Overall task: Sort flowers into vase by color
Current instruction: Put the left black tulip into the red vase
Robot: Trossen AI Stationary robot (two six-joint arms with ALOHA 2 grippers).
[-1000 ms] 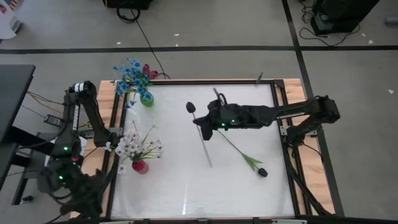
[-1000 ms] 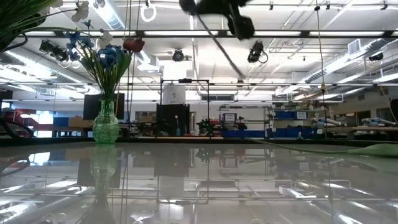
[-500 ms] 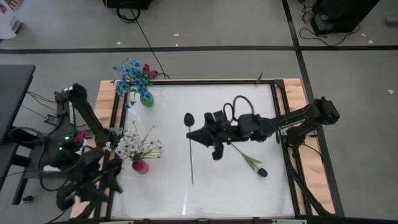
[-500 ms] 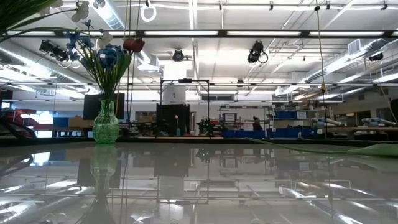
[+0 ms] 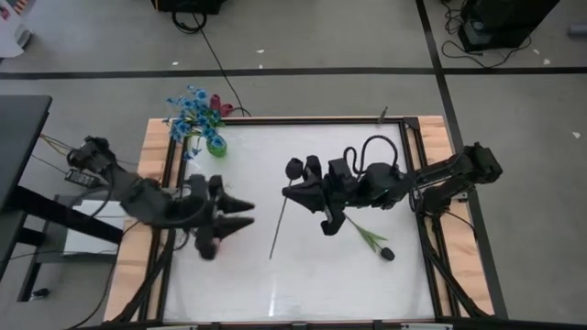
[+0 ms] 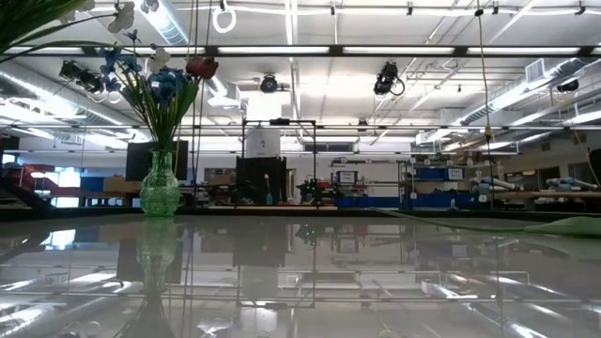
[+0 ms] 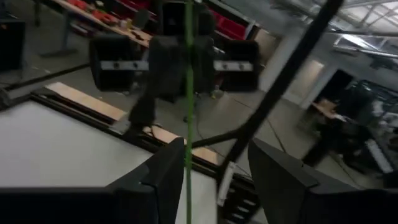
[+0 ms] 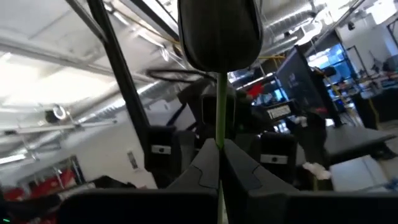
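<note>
Right gripper (image 5: pixel 295 190) pinches the dark flower (image 5: pixel 294 169) stem near table center – light, whippy. Left gripper (image 5: pixel 240 214) at 9 o'clock gapes, ready mid-stem.

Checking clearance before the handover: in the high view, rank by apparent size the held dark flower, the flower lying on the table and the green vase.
1. the held dark flower: longest, though lifted nearer the camera.
2. the lying flower: partly hidden, so its rank against the first is unsure.
3. the green vase: clearly smallest.
</note>
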